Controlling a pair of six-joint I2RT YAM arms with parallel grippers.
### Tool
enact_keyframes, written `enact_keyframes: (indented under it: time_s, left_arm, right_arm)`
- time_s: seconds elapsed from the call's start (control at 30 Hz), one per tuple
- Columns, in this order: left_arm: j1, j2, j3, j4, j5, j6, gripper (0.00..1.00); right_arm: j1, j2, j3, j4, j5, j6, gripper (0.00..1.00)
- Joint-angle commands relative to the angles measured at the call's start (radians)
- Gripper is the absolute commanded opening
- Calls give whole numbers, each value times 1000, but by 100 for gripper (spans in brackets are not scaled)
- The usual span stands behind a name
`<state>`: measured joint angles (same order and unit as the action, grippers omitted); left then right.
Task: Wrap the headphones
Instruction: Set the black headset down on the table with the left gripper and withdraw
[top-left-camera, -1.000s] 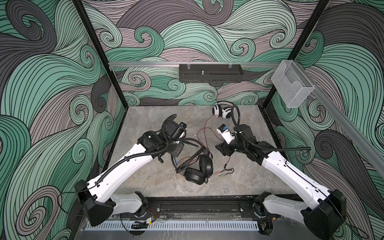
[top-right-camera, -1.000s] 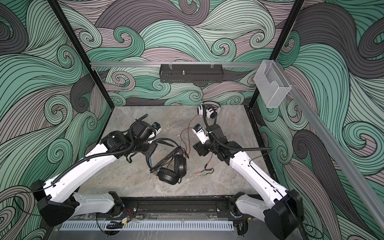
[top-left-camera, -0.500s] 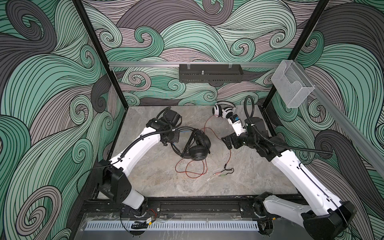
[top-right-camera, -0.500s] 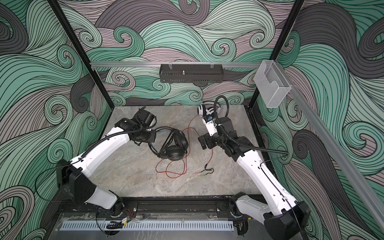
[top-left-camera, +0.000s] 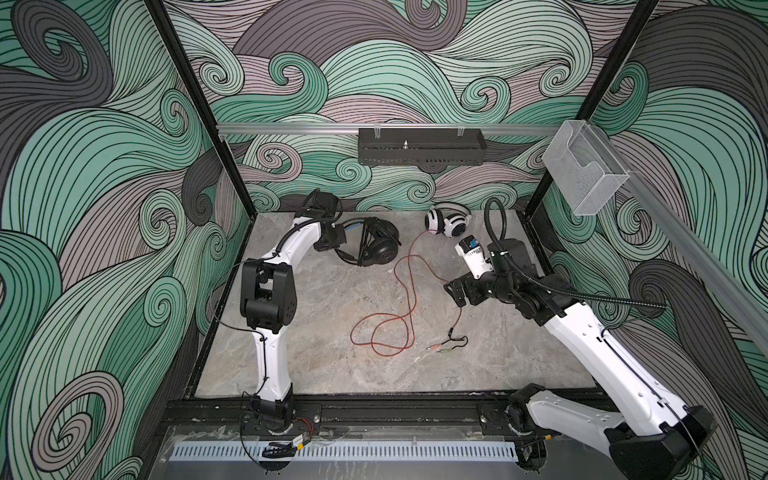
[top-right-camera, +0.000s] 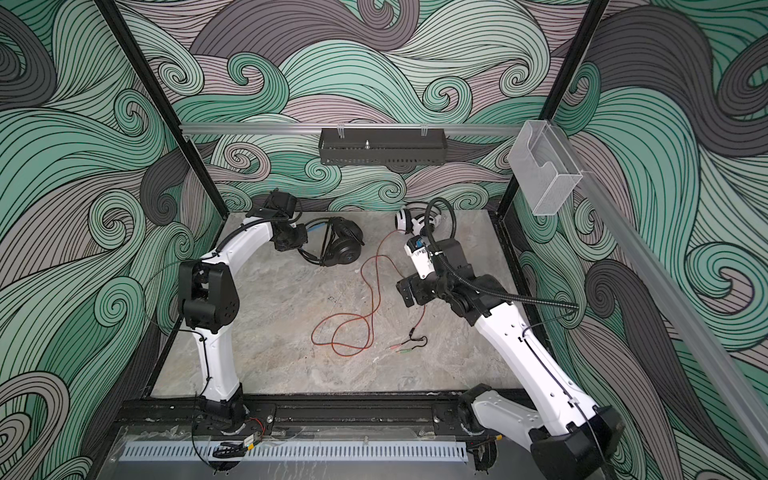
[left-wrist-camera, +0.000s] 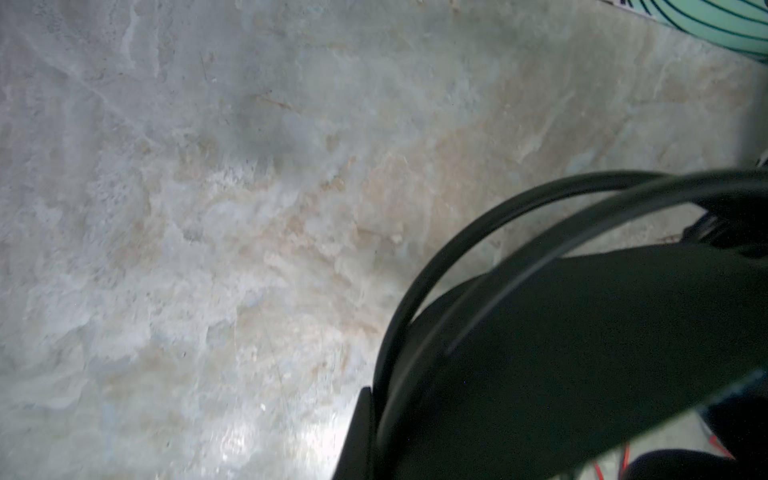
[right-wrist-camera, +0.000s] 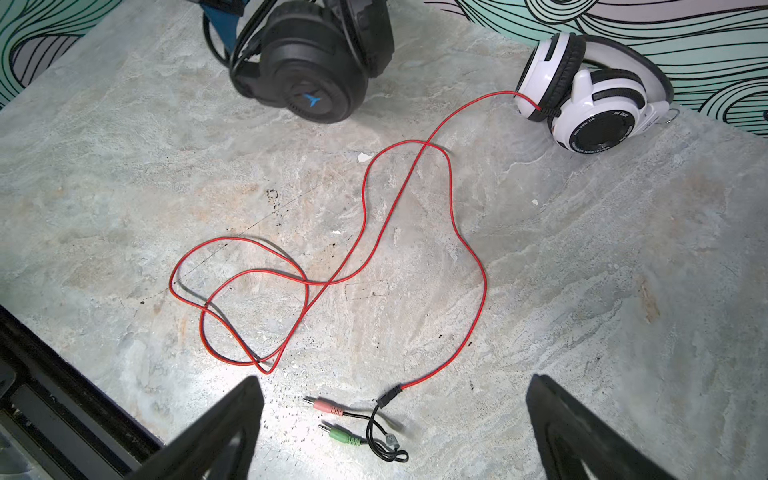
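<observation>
The black headphones lie at the back left of the table, near the rear wall, and their black cord is drawn across the ear cups. Their blue inner band points toward the left gripper, which is closed on the headband and holds it. In the left wrist view the broad black band fills a large part of the picture, very close to the camera and blurred, with thin black arcs beside it. The white-and-black headphones rest at the back of the table, right of the middle and close to the wall, well apart from the black ones. In both top views a red cord leaves one white ear cup and runs toward the front, where it makes loose loops that cross each other in the middle of the table. It ends in a short black piece with a pink plug and a green plug, both lying flat on the table. The right gripper hovers above the table just to the right of the loops; its jaws stand wide apart and it holds nothing. In the right wrist view the two plugs lie on the table between its dark fingers, not touching them.
</observation>
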<state>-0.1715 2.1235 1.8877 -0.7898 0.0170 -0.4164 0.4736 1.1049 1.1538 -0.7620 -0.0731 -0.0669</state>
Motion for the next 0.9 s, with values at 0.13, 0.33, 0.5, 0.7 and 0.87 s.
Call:
enact_keyframes:
  time_s: [0.13, 0.33, 0.5, 0.7, 0.87]
  left_arm:
    - [73, 136, 179, -21, 115, -7, 0]
    - [97, 183, 192, 0, 116, -10, 0]
    - [100, 207, 191, 1, 98, -24, 0]
    - [99, 206, 132, 31, 80, -44, 6]
    - [99, 196, 91, 54, 83, -47, 15]
  right_arm:
    - [10, 27, 42, -20, 8, 13, 100]
    - [9, 53, 67, -24, 31, 3, 100]
    - [10, 66, 82, -25, 43, -10, 99]
    - [9, 75, 96, -25, 51, -23, 100]
    - [10, 84, 111, -23, 52, -34, 100]
